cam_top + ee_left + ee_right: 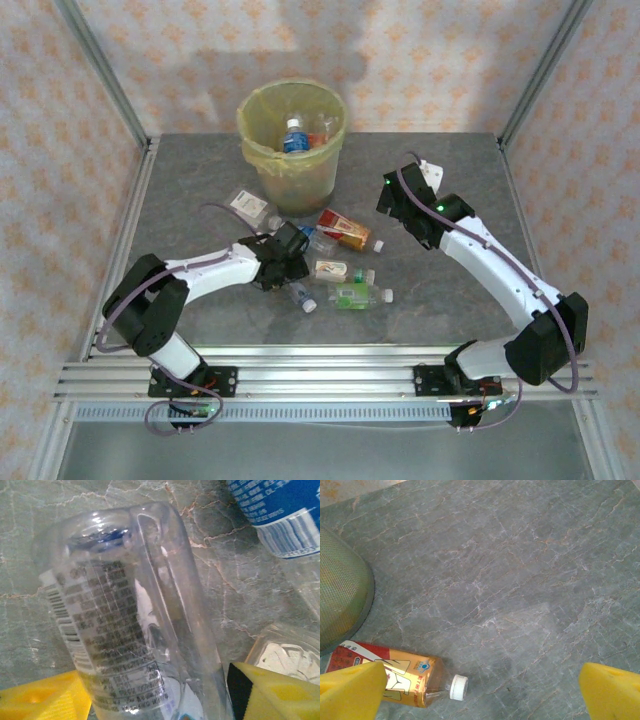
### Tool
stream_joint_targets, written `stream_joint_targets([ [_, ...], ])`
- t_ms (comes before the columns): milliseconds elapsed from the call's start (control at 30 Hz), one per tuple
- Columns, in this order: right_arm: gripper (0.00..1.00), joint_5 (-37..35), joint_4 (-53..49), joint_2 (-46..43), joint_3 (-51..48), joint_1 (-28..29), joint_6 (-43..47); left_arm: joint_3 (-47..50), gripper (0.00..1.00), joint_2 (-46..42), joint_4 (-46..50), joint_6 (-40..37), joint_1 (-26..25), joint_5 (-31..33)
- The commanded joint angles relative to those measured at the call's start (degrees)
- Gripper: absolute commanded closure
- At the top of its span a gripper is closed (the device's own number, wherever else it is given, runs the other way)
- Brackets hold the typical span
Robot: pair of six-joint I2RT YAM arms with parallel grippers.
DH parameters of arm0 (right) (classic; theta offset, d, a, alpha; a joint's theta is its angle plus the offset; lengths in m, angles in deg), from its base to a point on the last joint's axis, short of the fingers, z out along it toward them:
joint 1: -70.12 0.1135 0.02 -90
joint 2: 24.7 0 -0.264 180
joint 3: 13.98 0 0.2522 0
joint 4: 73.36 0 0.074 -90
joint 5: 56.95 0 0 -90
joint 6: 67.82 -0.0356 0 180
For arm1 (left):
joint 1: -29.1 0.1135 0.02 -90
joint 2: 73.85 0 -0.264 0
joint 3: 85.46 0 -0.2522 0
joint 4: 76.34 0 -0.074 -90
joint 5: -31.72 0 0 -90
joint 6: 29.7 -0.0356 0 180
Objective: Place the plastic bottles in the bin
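Out on the bench (200,190) near the bin (300,175), left claw (160,690) straddles a clear bottle (145,620), can't tell if it's pinching yet, right claw (482,680) spread wide & empty, so prob the grab step, next needs firm squeeze + lift over the rim.

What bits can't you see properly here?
- Left wrist view: whether the left pincer grips the clear bottle; bottom edge cuts them off.
- Left wrist view: blue-label bottle, cut by the corner.
- Right wrist view: orange-label bottle, partly behind a yellow finger.
- Top view: the bin hides its lower contents.
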Motion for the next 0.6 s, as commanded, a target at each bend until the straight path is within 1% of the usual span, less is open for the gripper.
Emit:
stream_joint_targets([
  [0, 0.01, -1.62, -0.96, -0.84, 0.53, -0.38, -0.08, -0.21, 0.32, 0.28, 0.50, -0.13, -0.06, 3.55],
  [100, 0.01, -1.51, -0.93, -0.63, 0.79, -0.38, -0.08, 0.56, 0.35, 0.55, 0.50, -0.13, 0.28, 4.96],
  [433, 0.01, -1.38, -1.09, -0.31, 1.23, -0.38, -0.04, 4.56, 0.55, -2.01, -0.18, -1.14, 5.78, 8.15],
  [567, 0.01, -1.17, -0.95, -0.31, 1.23, -0.37, -0.23, 5.01, 0.55, -1.40, -1.23, -1.63, 6.98, 8.27],
])
